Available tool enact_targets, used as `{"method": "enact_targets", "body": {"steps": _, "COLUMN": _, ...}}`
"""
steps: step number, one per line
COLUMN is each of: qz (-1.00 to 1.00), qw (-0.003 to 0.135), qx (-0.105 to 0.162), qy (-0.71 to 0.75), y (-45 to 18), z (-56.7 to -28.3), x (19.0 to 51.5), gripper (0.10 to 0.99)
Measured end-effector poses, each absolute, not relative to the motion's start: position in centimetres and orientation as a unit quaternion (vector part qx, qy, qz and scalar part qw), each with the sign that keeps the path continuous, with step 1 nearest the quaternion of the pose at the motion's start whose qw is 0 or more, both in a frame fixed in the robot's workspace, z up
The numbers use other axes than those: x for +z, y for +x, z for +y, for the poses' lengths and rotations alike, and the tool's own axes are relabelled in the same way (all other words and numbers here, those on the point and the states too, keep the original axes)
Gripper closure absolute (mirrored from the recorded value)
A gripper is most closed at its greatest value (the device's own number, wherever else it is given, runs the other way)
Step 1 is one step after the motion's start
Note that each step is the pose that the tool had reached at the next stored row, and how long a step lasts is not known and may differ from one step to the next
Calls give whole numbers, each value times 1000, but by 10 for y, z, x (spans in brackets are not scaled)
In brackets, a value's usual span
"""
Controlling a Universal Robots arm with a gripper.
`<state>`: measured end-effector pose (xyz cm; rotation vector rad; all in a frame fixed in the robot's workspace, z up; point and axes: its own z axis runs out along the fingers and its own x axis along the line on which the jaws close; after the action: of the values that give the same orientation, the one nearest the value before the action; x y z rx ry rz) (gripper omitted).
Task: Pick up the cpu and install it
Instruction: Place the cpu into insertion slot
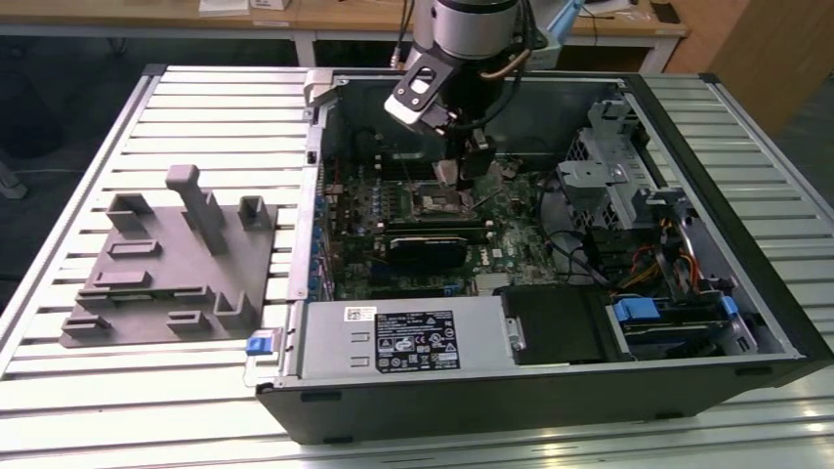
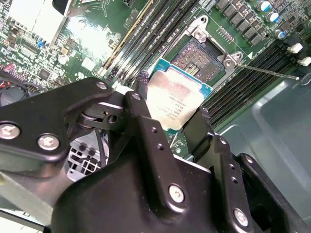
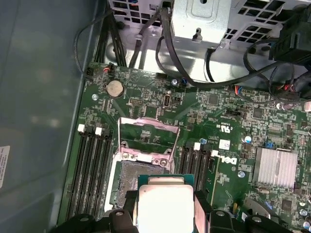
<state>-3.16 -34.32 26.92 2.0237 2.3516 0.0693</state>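
Pale silvery metal tops the cpu (image 2: 177,99), which is clamped by two opposite edges between the black fingers (image 2: 148,121) of the pincer (image 3: 165,199). In both wrist views the chip is seen held just above the near edge of the open socket (image 3: 138,177) and not seated in it. The socket's hinged metal frame (image 3: 145,155) is swung up, so the contact field is exposed. Black memory slots (image 3: 90,165) are ranged on either side of the socket on the green motherboard (image 3: 218,111). A round coin battery (image 3: 114,88) and a finned silver heatsink (image 3: 274,167) are set farther out on the board.

In the exterior view the arm is seen reaching down into the opened computer case (image 1: 521,405), which is laid on its side on the slatted metal worktop (image 1: 195,117). A grey plastic fixture (image 1: 156,283) with upright blocks is placed beside the case, towards the exterior view's left.
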Motion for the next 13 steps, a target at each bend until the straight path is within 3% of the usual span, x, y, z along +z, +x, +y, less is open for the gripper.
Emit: {"method": "enact_targets", "body": {"steps": 13, "qz": 721, "qw": 20, "qx": 21, "qy": 692, "y": -32, "z": -340, "x": 256, "gripper": 545}}
